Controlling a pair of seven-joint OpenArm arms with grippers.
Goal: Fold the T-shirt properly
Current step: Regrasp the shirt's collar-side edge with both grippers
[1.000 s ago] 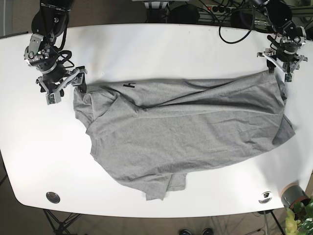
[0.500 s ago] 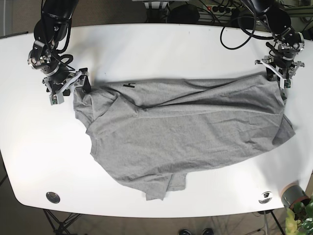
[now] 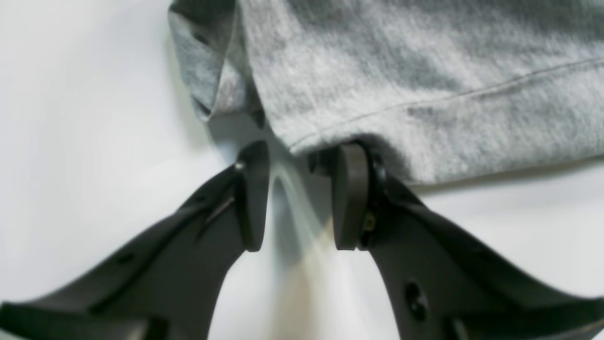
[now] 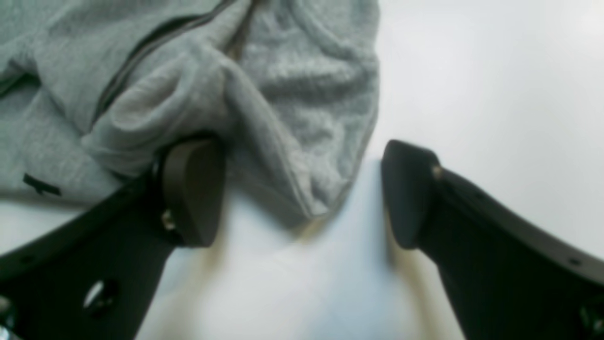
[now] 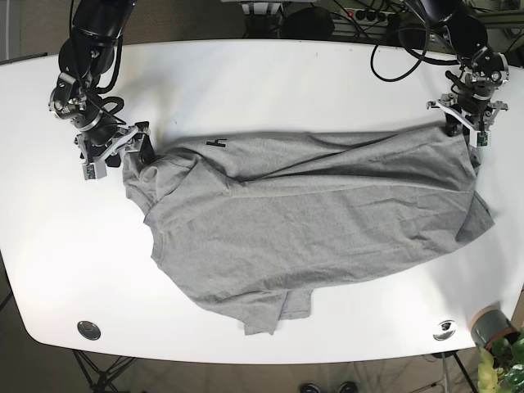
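— How do the jaws of the left gripper [image 3: 295, 196] stand?

— Parted, with a narrow gap between them. In the left wrist view one dark fingertip [image 3: 350, 196] is tucked just under the hemmed edge of the T-shirt [image 3: 424, 80], and the other sits on bare counter [image 3: 85, 118] beside a small rolled fold of cloth. They are not clamped on anything; white surface shows in the gap.

— And the right gripper [image 4: 302, 191]?

— Spread wide. In the right wrist view a pointed, folded corner of the grey T-shirt [image 4: 264, 94] hangs down between the jaws. One fingertip [image 4: 191, 189] touches the crumpled cloth, which laps over its top; the other stands apart from the shirt over the white counter [image 4: 495, 85]. Nothing is pinched.

— Where does the shirt lie?

— In the base view the T-shirt [image 5: 311, 221] is spread across the middle of the white counter [image 5: 270, 82], wrinkled, with a small dark mark near its upper edge. The right gripper [image 5: 123, 147] sits at the shirt's end on that view's left, and the left gripper [image 5: 463, 119] at the shirt's upper corner on that view's right. A loose flap of the shirt points toward the counter's near edge.

— Anything else near the shirt?

— A round grey disc [image 5: 88, 330] set in the counter, well apart from the shirt, near the front edge.
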